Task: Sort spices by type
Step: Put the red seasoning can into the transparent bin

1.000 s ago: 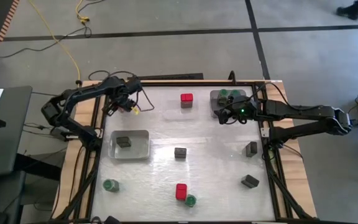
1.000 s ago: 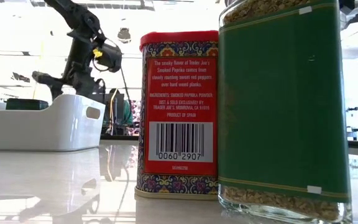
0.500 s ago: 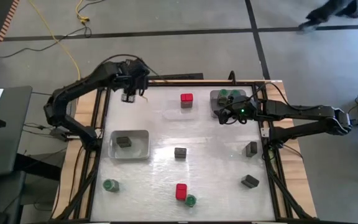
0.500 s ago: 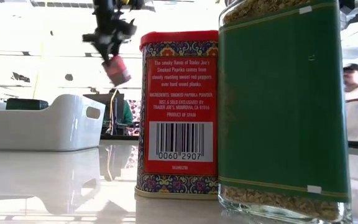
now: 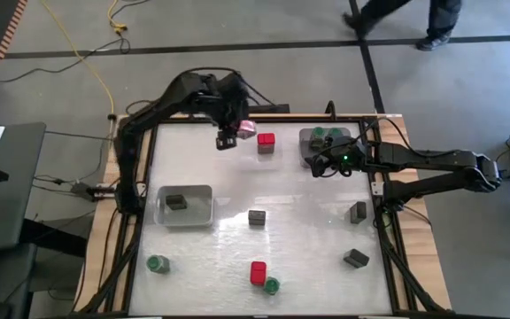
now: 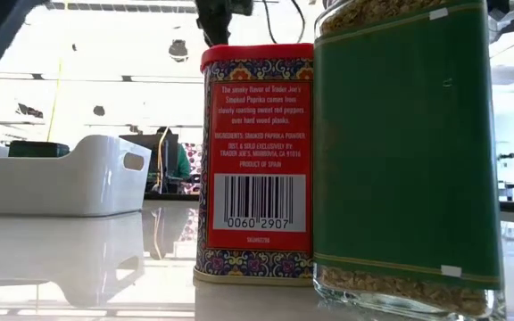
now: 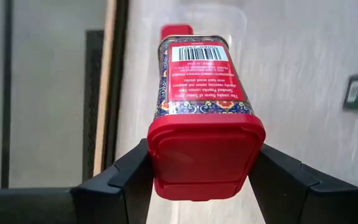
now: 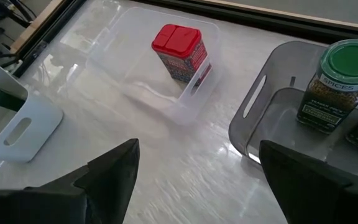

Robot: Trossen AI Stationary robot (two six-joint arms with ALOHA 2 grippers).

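your left tool (image 5: 229, 135) is clamped on a red tin (image 7: 202, 118) held above the table (image 5: 308, 230), just beside the clear tray (image 8: 166, 81) with another red tin (image 5: 266, 143), while your right tool (image 5: 315, 165) waits apart by the grey tray (image 8: 260, 124).

- A red paprika tin (image 7: 202, 124) hangs tilted above the counter's far side, clamped at its lid.
- Another red tin (image 5: 266, 143) stands upright nearby.
- A third red tin (image 5: 258, 272) touches a green-lidded jar (image 5: 272, 286) at the near edge.
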